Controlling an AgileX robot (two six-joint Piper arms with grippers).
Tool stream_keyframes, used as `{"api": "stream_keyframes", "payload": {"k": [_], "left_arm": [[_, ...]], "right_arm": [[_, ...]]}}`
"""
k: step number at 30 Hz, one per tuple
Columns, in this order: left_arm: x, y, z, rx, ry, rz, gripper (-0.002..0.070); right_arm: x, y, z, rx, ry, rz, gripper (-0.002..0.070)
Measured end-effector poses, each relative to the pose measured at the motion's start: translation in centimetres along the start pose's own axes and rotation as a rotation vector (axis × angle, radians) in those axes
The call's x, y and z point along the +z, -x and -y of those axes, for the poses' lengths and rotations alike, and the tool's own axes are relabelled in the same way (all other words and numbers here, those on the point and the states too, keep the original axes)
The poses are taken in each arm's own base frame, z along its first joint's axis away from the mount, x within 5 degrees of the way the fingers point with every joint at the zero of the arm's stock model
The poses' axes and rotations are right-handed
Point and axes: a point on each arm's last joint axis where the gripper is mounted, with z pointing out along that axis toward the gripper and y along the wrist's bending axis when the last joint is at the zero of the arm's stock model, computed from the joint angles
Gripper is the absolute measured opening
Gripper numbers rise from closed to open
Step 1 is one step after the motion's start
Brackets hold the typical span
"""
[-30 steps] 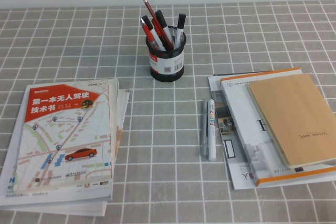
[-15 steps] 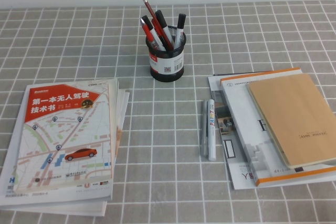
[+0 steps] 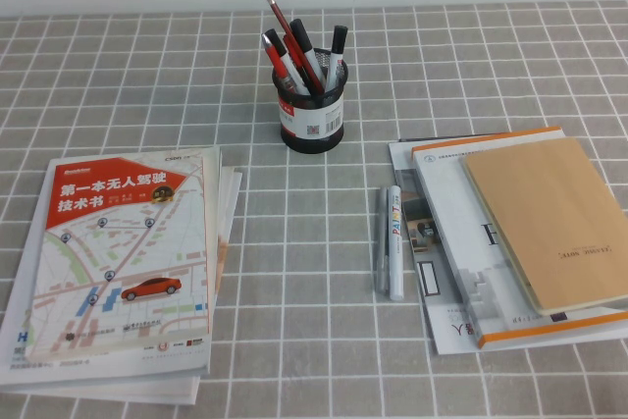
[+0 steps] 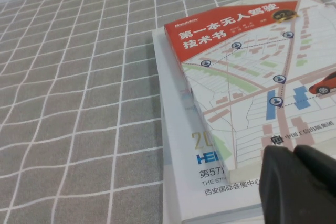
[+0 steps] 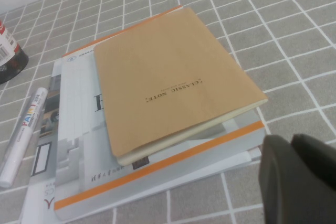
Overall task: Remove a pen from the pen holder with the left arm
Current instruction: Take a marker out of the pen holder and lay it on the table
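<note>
Grey-tiled table (image 3: 294, 360). Map-cover book stack (image 3: 123, 252) lay at 8 o'clock, tan notebook stack (image 3: 549, 223) at 4 o'clock. Black mesh pen holder (image 3: 313, 120) stood upright at 12 o'clock, well apart from both stacks, with pens (image 3: 297, 51) fanned out of its mouth. Two loose markers (image 3: 390, 240) lay just beside the notebook stack. Neither arm showed from above. Left gripper (image 4: 295, 153) hung over the map-cover book, jaws pressed together and holding nothing. Right gripper (image 5: 290, 142) hung over the notebook stack's edge, jaws likewise together. Judged the pens light, stiff, smooth-barrelled and liable to slip or drag neighbours; the holder looked light enough to tip. Best hold seemed high on a shaft standing clear: the red pencil (image 3: 279, 15) rose tallest, and the black-capped marker (image 3: 338, 46) stood apart at the 3 o'clock side. Against the earlier view nothing had shifted; the reach had not begun.
</note>
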Motion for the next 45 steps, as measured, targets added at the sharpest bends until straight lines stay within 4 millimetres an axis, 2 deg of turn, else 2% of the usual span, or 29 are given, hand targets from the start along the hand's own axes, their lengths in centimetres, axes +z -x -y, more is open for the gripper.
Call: {"api": "stream_keyframes", "payload": {"k": [10,12,17,19,23,30,33,34,38,41,45], "left_arm": [[0.0,0.1,0.0,-0.024,-0.002,0.014,0.0000],[0.0,0.7,0.1,-0.143,-0.012,0.083,0.0000],[-0.5,3.0,-0.7,-0.765,-0.060,0.355,0.0000],[-0.8,3.5,-1.3,-0.940,-0.059,0.444,0.0000],[-1.2,4.0,-2.2,-1.036,-0.024,0.562,0.0000],[-1.5,4.3,-2.6,-1.114,-0.019,0.622,0.0000],[-1.4,4.6,-1.7,-1.038,-0.084,0.517,0.0000],[-1.7,5.3,-1.5,-0.988,-0.109,0.485,0.0000],[-2.7,9.0,-1.6,-0.771,-0.136,0.317,0.0000],[-2.2,12.1,-2.2,-0.625,-0.132,0.210,0.0000],[-0.4,16.0,-2.7,-0.454,-0.161,0.107,0.0000]], "right_arm": [[0.0,0.0,0.0,0.000,0.000,0.000,-0.0013],[0.0,0.0,0.0,0.000,0.000,0.000,-0.0013],[0.0,0.0,0.0,0.000,0.000,0.000,-0.0013],[0.0,0.0,0.0,0.000,0.000,0.000,-0.0013],[0.0,0.0,0.0,0.000,0.000,0.000,-0.0013],[0.0,0.0,0.0,0.000,0.000,0.000,-0.0013],[0.0,0.0,0.0,0.000,0.000,0.000,-0.0013],[0.0,0.0,0.0,0.000,0.000,0.000,-0.0013],[0.0,0.0,0.0,0.000,0.000,0.000,-0.0013],[0.0,0.0,0.0,0.000,0.000,0.000,-0.0013],[0.0,0.0,0.0,0.000,0.000,0.000,-0.0013]]}}
